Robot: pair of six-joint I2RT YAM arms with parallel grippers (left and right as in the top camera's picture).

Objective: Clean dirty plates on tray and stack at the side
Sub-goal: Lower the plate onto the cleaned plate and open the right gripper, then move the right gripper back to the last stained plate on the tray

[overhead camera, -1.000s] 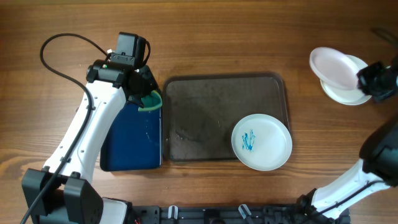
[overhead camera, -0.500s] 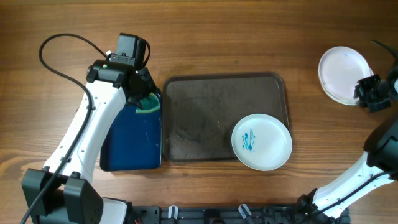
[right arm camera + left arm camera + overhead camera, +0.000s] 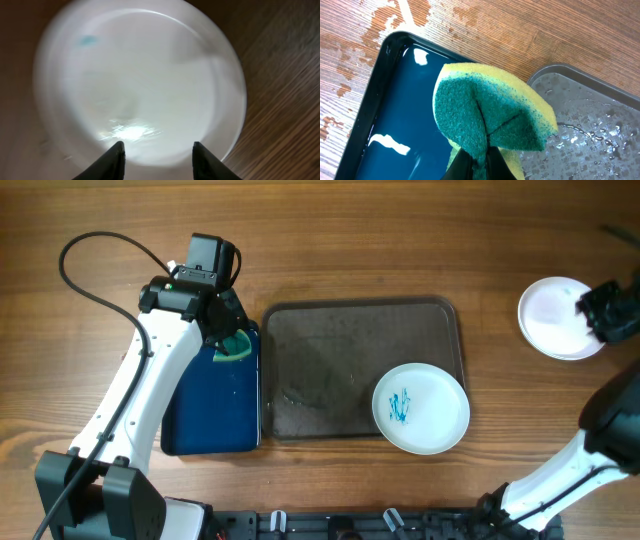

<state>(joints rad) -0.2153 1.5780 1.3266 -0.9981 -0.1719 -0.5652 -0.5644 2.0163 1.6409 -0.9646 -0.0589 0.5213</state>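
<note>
Left jaws pinched shut on green-and-yellow sponge (image 3: 490, 115) above dark blue tray (image 3: 395, 100). Right jaws parted, empty, hanging over round white plate (image 3: 140, 80) on wooden worktop (image 3: 272, 125).

The left arm (image 3: 140, 400) has white links, black joints and a looping black cable (image 3: 97, 235).

Nothing readable in any view: no text, label, brand or number. Only marks are these:
- Blue scribble on the white plate (image 3: 421, 408), at the right corner of the grey-brown tray (image 3: 330, 360) nearest the robot. Loose strokes, not letters or digits.
- Small blue fleck on the blurred plate (image 3: 140, 85) in the right wrist view. Shapeless, not a character.
</note>
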